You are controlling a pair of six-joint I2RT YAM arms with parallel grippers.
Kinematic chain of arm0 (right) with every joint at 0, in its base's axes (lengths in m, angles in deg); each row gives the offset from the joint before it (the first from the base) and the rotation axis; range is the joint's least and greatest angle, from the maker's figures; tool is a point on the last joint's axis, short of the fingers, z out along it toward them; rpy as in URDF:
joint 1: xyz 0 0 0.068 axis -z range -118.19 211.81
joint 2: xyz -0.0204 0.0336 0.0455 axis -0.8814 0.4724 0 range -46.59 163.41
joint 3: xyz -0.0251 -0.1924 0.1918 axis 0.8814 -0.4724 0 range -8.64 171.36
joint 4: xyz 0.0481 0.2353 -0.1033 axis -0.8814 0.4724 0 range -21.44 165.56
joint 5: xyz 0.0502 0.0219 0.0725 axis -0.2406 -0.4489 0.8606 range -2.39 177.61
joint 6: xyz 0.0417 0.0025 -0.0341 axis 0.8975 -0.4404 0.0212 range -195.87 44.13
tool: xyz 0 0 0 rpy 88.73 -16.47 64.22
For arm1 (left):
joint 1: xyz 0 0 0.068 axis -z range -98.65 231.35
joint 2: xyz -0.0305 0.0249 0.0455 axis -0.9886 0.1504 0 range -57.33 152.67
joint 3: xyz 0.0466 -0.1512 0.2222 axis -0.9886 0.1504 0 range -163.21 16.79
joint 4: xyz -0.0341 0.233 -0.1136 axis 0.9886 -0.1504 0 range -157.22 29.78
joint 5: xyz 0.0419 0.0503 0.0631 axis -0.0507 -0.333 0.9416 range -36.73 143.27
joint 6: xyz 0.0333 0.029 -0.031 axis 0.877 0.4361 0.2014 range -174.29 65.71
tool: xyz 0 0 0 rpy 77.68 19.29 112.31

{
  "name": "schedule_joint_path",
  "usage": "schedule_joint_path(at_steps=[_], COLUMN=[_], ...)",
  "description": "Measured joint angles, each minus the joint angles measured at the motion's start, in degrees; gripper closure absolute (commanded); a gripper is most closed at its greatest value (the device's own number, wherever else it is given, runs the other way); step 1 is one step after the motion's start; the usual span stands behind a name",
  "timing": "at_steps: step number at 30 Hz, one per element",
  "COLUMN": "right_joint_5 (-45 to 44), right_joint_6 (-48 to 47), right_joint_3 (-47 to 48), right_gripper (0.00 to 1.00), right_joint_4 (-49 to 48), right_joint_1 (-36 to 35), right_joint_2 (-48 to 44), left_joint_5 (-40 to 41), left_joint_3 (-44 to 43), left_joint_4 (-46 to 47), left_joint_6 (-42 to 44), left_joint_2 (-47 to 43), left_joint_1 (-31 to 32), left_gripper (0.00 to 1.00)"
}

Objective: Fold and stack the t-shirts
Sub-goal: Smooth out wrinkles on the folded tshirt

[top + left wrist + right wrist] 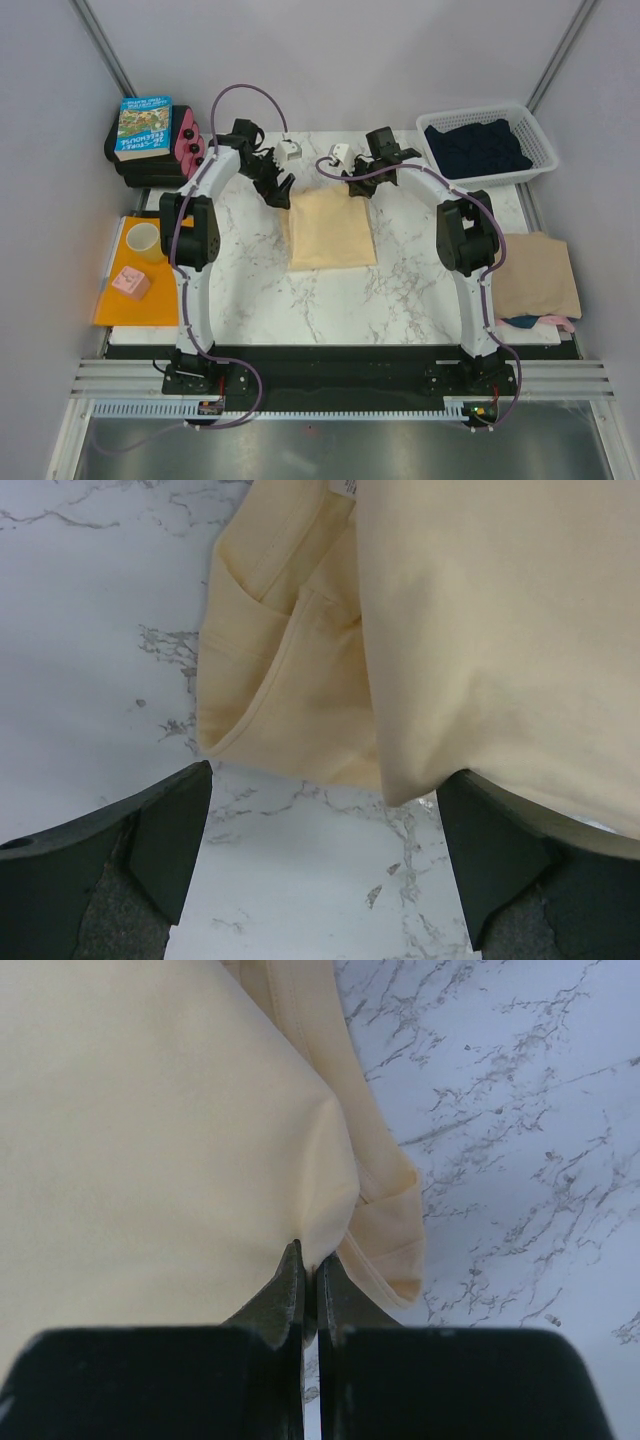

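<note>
The pale yellow t-shirt lies folded into a rectangle in the middle of the marble table. My left gripper is open at the shirt's far left corner; the cloth lies just ahead of its fingers, nothing between them. My right gripper is shut on the far right corner of the yellow shirt. A tan t-shirt lies folded at the right edge on top of navy and pink cloth. A dark navy shirt fills the white basket.
A white basket stands at the back right. An orange sheet at the left holds a cup and a pink block. A book lies on a black box at the back left.
</note>
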Motion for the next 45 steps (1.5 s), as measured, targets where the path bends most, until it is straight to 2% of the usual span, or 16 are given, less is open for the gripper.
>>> schedule_joint_path(at_steps=[5,8,11,12,15,26,41,45], right_joint_5=[-0.15,-0.2,-0.2,-0.2,-0.24,-0.61,-1.7,-1.92], right_joint_6=[0.0,0.0,0.0,0.0,0.0,-0.09,-1.51,-1.95], right_joint_3=[0.0,-0.04,-0.07,-0.04,-0.07,-0.07,-1.14,-1.77], right_gripper=[1.0,1.0,1.0,1.0,1.0,1.0,1.0,1.0], right_joint_4=[-0.37,-0.52,-0.74,-0.76,-0.83,-0.96,-1.22,-1.36], right_joint_1=[0.0,0.02,0.0,0.0,0.0,-0.04,-0.15,-0.17], right_joint_2=[0.02,0.02,0.0,0.0,0.02,0.04,0.61,0.61], left_joint_5=[-1.31,-1.38,-1.38,-1.4,-1.36,0.22,3.96,6.1], left_joint_3=[-2.12,-2.54,-3.3,-3.63,-4.48,-4.76,0.52,1.03], left_joint_4=[0.2,0.07,0.02,0.04,0.13,1.09,14.62,15.47], left_joint_6=[-1.11,-1.2,-1.36,-1.49,-1.88,-2.25,-5.14,-5.11], left_joint_2=[2.62,2.71,2.78,2.95,3.96,7.06,3.87,3.89], left_joint_1=[0.0,0.0,0.02,0.04,0.31,1.64,2.56,3.34], left_gripper=[0.02,0.09,0.34,0.6,0.98,0.98,0.98,0.92])
